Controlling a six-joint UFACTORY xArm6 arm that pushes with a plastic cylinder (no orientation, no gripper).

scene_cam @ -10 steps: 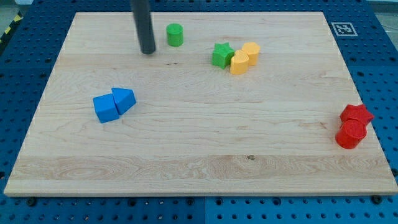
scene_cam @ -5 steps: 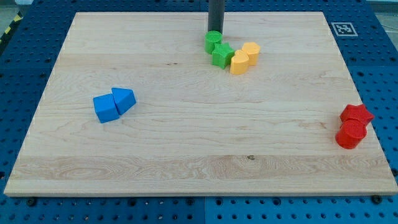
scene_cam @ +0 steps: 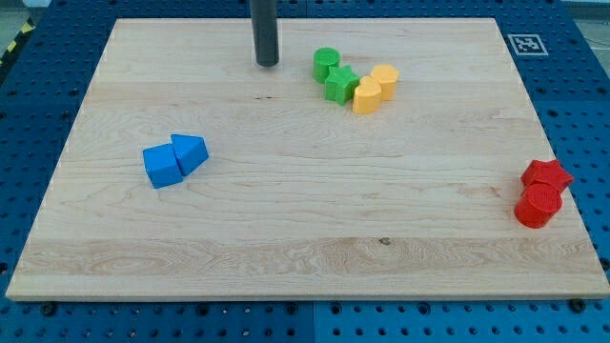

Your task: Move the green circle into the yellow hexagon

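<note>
The arm carries no jaws; it ends in a dark rod, so no jaw state applies. My tip [scene_cam: 267, 63] rests on the bench [scene_cam: 305, 238] near the view's top, to the view's left of the green circle [scene_cam: 326, 63] and apart from it, with a strip of bare wood between them.

The green circle stands upright in the upper middle of the bench. It touches the green star [scene_cam: 340, 85], which lies just below it and slightly toward the view's right. The green star in turn touches a yellow block [scene_cam: 367, 95] on its right side. A second yellow block [scene_cam: 384, 78] sits just above and to the right of the first, in contact with it. The upper right of the two yellow blocks is the hexagon. The green circle does not touch either yellow block; the green star lies between the green circle and the nearer yellow block.

Toward the view's left, a blue cube [scene_cam: 162, 166] and a blue triangle [scene_cam: 190, 151] lie pressed together, well apart from my tip.

At the view's right edge of the bench, a red star [scene_cam: 546, 174] sits directly above a red circle [scene_cam: 538, 205], touching it.
</note>
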